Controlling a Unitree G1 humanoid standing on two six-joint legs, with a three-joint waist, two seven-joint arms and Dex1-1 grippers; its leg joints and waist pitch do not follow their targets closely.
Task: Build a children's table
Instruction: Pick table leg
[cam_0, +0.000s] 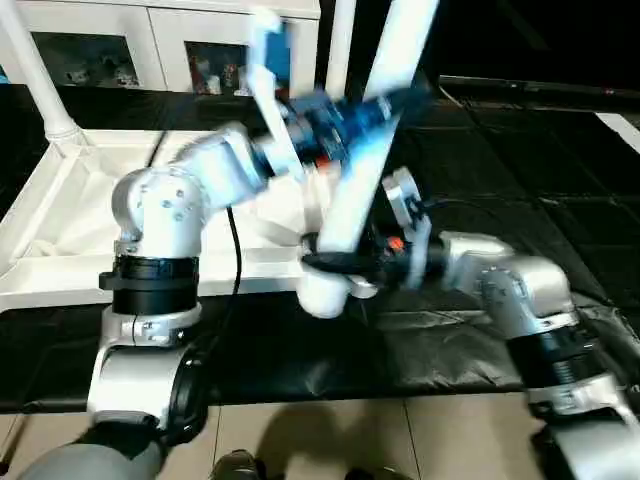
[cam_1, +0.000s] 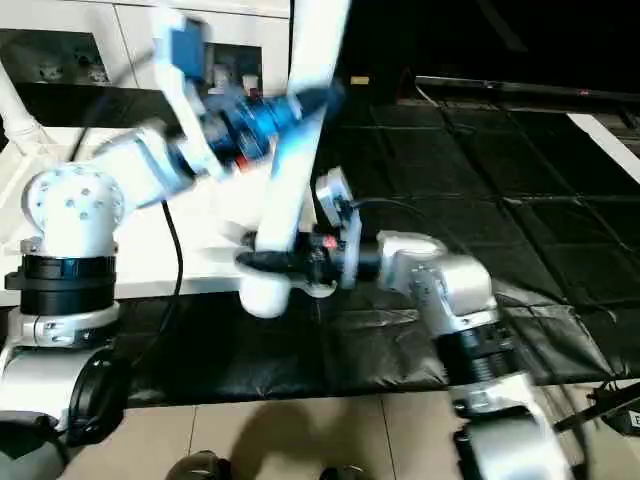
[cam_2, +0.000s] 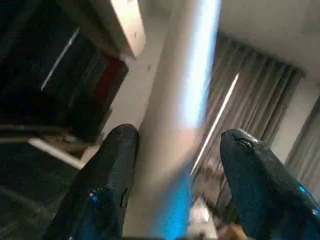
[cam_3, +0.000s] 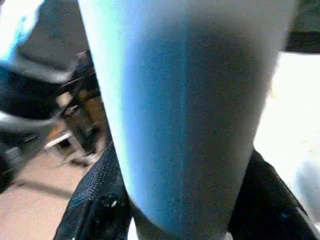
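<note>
The upturned table top (cam_0: 60, 235) lay on the left with two legs (cam_0: 35, 75) already standing in its far corners. From the head, the left gripper (cam_0: 385, 105) reached across the slanting loose leg (cam_0: 365, 150); its wrist camera showed the fingers (cam_2: 107, 170) parted, one touching the leg, the other clear. Lower, the right gripper (cam_1: 270, 262) was clamped round that leg's thick end at the top's near edge, both fingers (cam_3: 100, 200) pressed against it up close.

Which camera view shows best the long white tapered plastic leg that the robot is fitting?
The left eye view: the long white tapered plastic leg shows from its thick lower end, where the right gripper clamps it, upward past the left gripper. The right eye view cuts it shorter. Each wrist view gives a close section between black fingers.
</note>
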